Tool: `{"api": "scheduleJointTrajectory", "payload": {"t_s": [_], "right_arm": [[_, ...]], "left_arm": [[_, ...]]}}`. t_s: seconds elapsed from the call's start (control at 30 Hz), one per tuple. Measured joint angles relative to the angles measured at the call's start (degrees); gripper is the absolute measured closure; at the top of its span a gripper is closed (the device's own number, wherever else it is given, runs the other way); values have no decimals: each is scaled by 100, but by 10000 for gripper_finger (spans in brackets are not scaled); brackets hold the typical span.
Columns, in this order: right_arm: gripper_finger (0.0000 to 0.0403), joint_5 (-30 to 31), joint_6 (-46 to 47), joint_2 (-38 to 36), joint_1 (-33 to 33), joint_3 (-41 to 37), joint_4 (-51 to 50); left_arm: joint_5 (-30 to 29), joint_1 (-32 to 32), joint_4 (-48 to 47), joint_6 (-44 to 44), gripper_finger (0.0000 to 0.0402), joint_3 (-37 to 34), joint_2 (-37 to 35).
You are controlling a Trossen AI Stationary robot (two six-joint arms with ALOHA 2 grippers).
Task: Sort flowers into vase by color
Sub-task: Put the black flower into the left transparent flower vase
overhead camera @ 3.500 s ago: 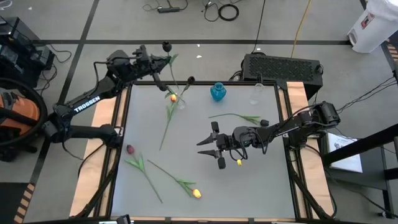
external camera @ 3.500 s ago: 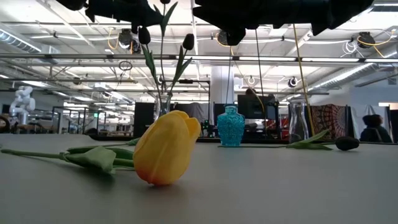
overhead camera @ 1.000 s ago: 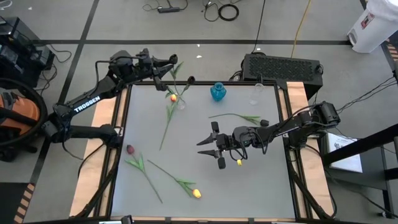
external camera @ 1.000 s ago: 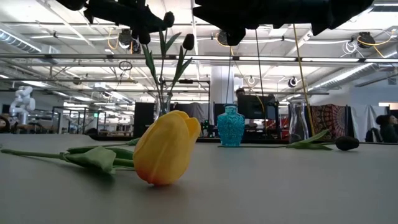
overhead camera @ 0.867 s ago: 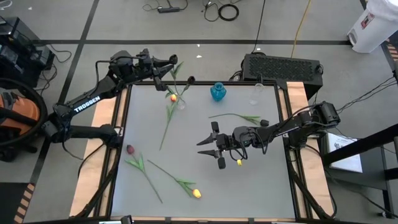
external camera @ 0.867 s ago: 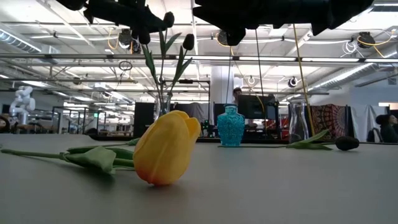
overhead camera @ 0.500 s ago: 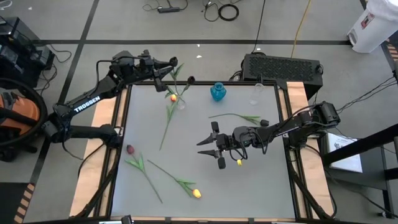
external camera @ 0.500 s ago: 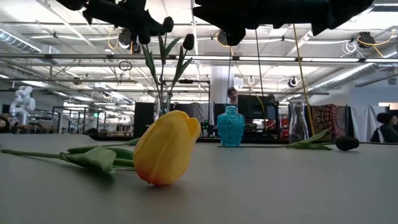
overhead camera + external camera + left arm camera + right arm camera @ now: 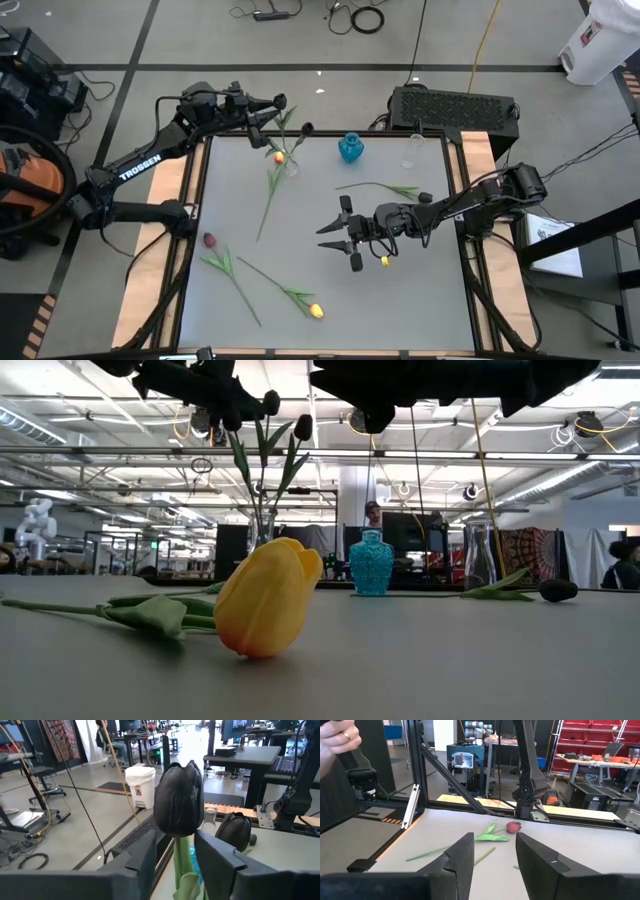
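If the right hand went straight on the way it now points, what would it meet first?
Probably something on the left arm's side, after passing over the dark red tulip lying on the table ahead of the right hand, with its leaf and stem just before the bud; depth is hard to judge. The open fingers hold nothing.

Overhead strip lights are blazing white in my low view, silhouetting my arms up top. Worktop [image 9: 400, 280] is reading evenly lit w/ faint shadows. My left tool's fingers [image 9: 145, 855] are looking soft, bkgd slightly blurred.

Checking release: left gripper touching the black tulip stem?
Cannot tell. Left wrist view shows the stem between the left gripper's fingers, with slim gaps; contact lower down is hidden.
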Motion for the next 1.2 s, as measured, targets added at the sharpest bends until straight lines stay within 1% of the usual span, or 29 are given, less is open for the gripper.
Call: {"api": "scheduleJointTrajectory", "payload": {"t_s": [0.13, 0.33, 0.57, 0.67, 0.83, 1.0, 1.2], "right_arm": [[266, 0, -2, 0, 0, 0, 0], [266, -1, 0, 0, 2, 0, 0], [266, 0, 0, 0, 2, 0, 0], [266, -1, 0, 0, 2, 0, -1], [266, 0, 2, 0, 33, 0, -2], [266, 0, 4, 0, 33, 0, -2], [266, 0, 4, 0, 33, 0, -90]], "left_arm": [[-1, 0, -171, -49, 231, 0, -1], [-77, 0, -638, 3, 224, 0, -270], [-610, 2, -703, 46, 223, 0, -994], [-650, 2, -789, -1, 223, 0, -1386], [-612, 0, -1522, -150, 223, 0, -1998], [-585, 0, -2630, -150, 223, 0, -2484], [-573, 0, -4036, -134, 223, 0, -2865]]}}
